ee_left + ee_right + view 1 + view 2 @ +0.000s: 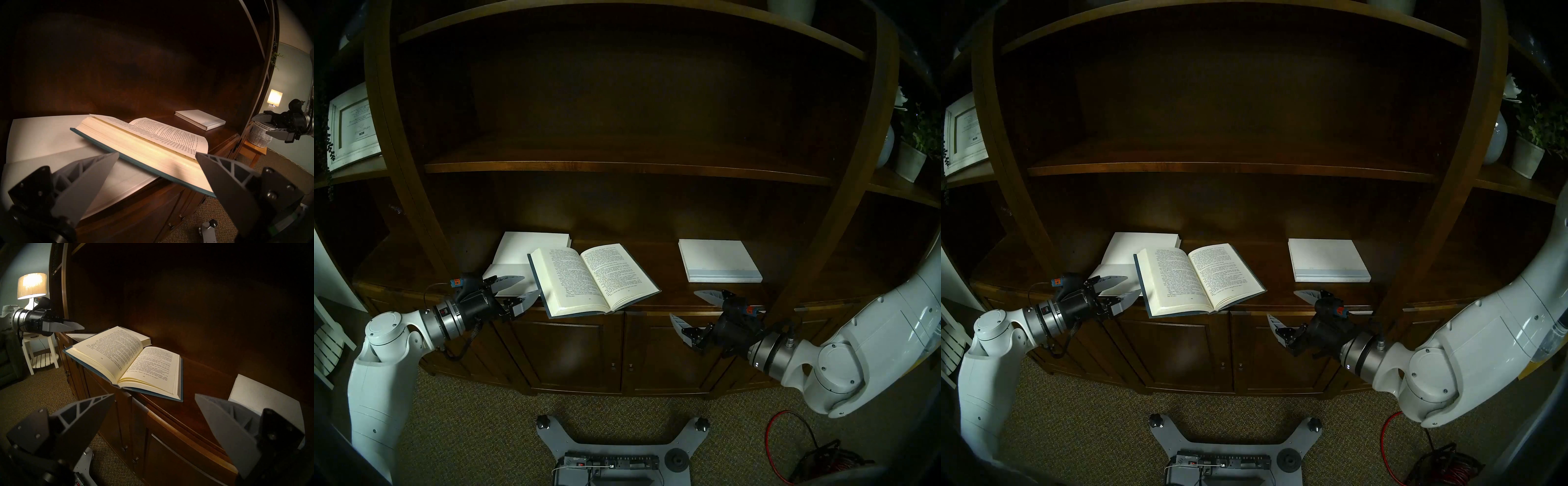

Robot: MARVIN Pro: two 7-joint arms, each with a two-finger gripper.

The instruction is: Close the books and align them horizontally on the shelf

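The blue book (594,279) lies open on the surface (667,271), overhanging its front. Both claws, left (521,288) and right (689,307), are spread, empty. The stiff cover probably suits gripping; pages are floppy.

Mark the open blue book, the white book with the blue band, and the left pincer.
open blue book (612,271), head left view, right-hand printed page.
white book with the blue band (717,258), head left view, plain white cover.
left pincer (521,288), head left view, gap midway between its spread fingertips.
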